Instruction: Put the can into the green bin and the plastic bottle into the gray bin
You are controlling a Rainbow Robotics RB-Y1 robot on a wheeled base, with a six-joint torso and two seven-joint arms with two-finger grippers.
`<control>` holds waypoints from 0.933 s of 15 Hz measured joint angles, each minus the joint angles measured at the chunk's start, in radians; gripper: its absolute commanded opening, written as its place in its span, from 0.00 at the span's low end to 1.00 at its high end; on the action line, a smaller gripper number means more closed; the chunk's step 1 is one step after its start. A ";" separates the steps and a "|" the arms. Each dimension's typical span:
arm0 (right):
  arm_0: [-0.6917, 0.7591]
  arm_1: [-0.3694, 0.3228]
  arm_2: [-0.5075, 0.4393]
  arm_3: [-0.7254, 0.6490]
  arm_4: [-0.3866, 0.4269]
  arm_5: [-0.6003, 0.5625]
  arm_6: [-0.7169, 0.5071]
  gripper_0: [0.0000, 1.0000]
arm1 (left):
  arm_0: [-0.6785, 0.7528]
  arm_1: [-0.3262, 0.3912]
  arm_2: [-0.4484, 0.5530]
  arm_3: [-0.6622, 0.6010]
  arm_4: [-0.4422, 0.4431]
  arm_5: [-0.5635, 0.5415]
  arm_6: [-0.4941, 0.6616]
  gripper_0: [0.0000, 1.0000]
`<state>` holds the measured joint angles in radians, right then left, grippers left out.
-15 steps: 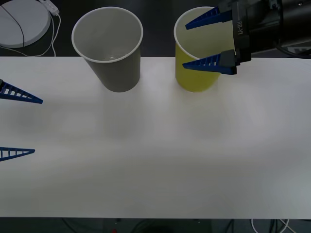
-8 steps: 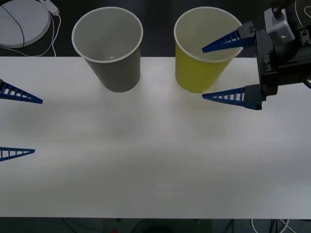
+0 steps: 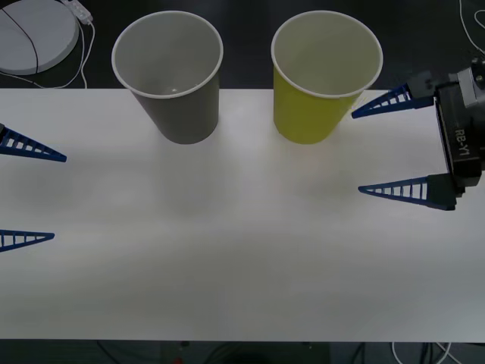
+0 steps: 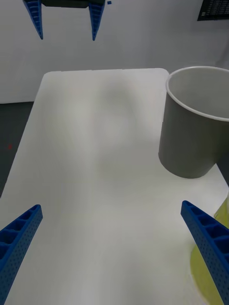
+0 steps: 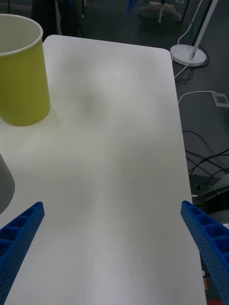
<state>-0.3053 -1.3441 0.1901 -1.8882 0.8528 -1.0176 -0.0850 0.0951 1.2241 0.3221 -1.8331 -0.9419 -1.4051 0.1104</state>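
Two bins are standing at the table's (image 3: 242, 258) far edge: one gray bin (image 3: 173, 76) and one green bin (image 3: 322, 76). The right gripper (image 3: 394, 148) is hovering near the right edge, spread wide and empty; the left gripper (image 3: 30, 197) is waiting at the left edge, likewise spread.

Bare table (image 3: 242, 258) before both bins (image 3: 307, 114)

White table (image 3: 242, 258) bearing gray bin (image 3: 173, 83), green bin (image 3: 318, 83)

Left tool (image 3: 53, 197) cut off at edge
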 measured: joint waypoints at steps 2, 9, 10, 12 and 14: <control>0.071 -0.004 -0.045 0.024 -0.035 -0.047 0.074 1.00 | 0.000 0.000 0.000 0.000 0.000 0.000 0.000 1.00; 0.343 -0.017 -0.293 0.038 -0.081 -0.190 0.135 1.00 | 0.000 0.000 0.000 0.000 0.000 0.000 0.000 1.00; 0.382 -0.016 -0.326 0.024 -0.081 -0.192 0.139 1.00 | 0.000 0.000 0.000 0.000 0.000 0.000 0.000 1.00; 0.455 -0.011 -0.386 -0.006 -0.083 -0.194 0.142 1.00 | 0.000 0.000 0.000 0.000 0.000 0.000 0.000 1.00; 0.509 -0.009 -0.430 -0.029 -0.090 -0.193 0.144 1.00 | 0.000 0.000 0.000 0.000 0.000 0.000 0.000 1.00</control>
<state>0.2039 -1.3533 -0.2400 -1.9167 0.7629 -1.2110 0.0585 0.0951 1.2241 0.3221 -1.8331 -0.9419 -1.4051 0.1104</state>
